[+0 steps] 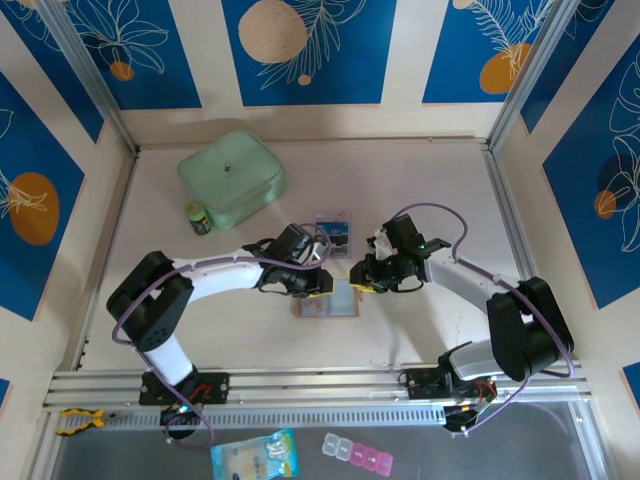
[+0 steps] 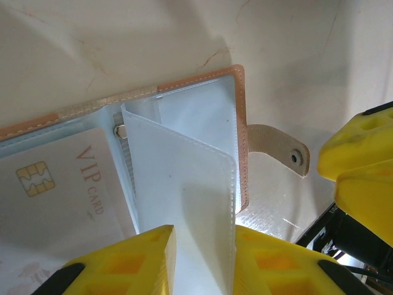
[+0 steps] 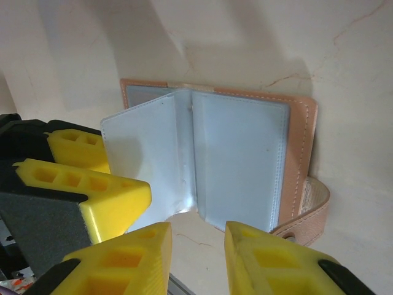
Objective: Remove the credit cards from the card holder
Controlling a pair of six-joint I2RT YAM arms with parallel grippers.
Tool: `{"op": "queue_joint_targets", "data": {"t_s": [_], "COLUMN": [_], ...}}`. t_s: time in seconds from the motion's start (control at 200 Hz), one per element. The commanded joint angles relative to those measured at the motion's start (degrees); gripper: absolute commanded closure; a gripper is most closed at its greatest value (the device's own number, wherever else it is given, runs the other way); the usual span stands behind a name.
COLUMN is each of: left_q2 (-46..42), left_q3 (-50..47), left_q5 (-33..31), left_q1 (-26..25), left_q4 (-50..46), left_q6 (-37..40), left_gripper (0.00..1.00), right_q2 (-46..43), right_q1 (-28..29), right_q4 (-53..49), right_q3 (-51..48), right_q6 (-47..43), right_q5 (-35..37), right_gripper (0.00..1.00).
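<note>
The holder (image 1: 338, 300) lies open mid-table (image 1: 430, 190), with a VIP card (image 2: 61, 184) in one pocket. The left gripper (image 2: 206, 238) is parted around a clear leaf (image 2: 178, 184). The right gripper (image 3: 198, 230), slightly parted and empty, sits at the holder's back right corner by the snap tab (image 2: 279, 147). Blue cards (image 1: 333, 237) lie just behind, and a green case (image 1: 232, 178) farther back.

Open card holder (image 1: 338, 300) between both jaws

The VIP card (image 2: 61, 190) in the card holder (image 2: 241, 123) runs off the left edge
</note>
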Motion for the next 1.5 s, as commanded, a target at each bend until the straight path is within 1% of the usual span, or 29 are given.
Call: {"op": "queue_joint_targets", "data": {"t_s": [0.0,0.155,0.27,0.53,0.625,0.92,0.98,1.1,1.16,1.345,1.496], "left_q2": [0.92,2.95,3.94,7.30,8.85,11.94,12.23,12.08,11.79,10.02,7.22], "left_q3": [-0.54,-0.13,0.37,2.55,3.46,5.24,5.26,5.33,5.40,5.64,5.00], "left_q5": [2.10,3.84,4.59,6.72,7.48,8.69,8.88,8.69,8.61,7.63,5.81], "left_q1": [0.37,0.33,0.22,-0.54,-1.03,-1.65,-1.67,-1.68,-1.72,-1.50,-0.34], "left_q4": [3.48,6.14,7.48,9.91,10.69,11.56,11.96,12.41,12.67,13.08,11.74], "left_q6": [-0.86,-2.19,-2.84,-3.86,-4.25,-4.56,-4.67,-4.79,-4.71,-4.62,-3.64], "left_gripper": [0.71,0.70,0.79,0.82,0.81,0.75,0.72,0.64,0.62,0.62,0.64], "right_q2": [0.57,0.31,-0.11,-0.86,-1.05,-2.03,-2.14,-2.46,-2.75,-3.31,-3.42], "right_q1": [0.52,0.58,0.56,0.01,-0.34,-1.26,-1.42,-1.66,-1.71,-1.87,-1.83], "right_q4": [-1.23,-1.60,-2.06,-3.00,-3.28,-3.63,-3.80,-3.99,-4.16,-4.65,-4.39], "right_q3": [1.75,1.84,2.01,2.02,2.04,1.24,1.27,1.34,1.32,1.50,1.41], "right_q6": [-0.49,-0.49,-0.60,-1.28,-1.45,-1.77,-1.88,-1.90,-1.90,-1.88,-1.56], "right_q5": [-0.14,0.25,0.65,1.22,1.18,1.09,1.00,1.09,1.09,1.26,0.89], "right_gripper": [0.71,0.71,0.71,0.71,0.71,0.71,0.71,0.70,0.69,0.69,0.69]}}
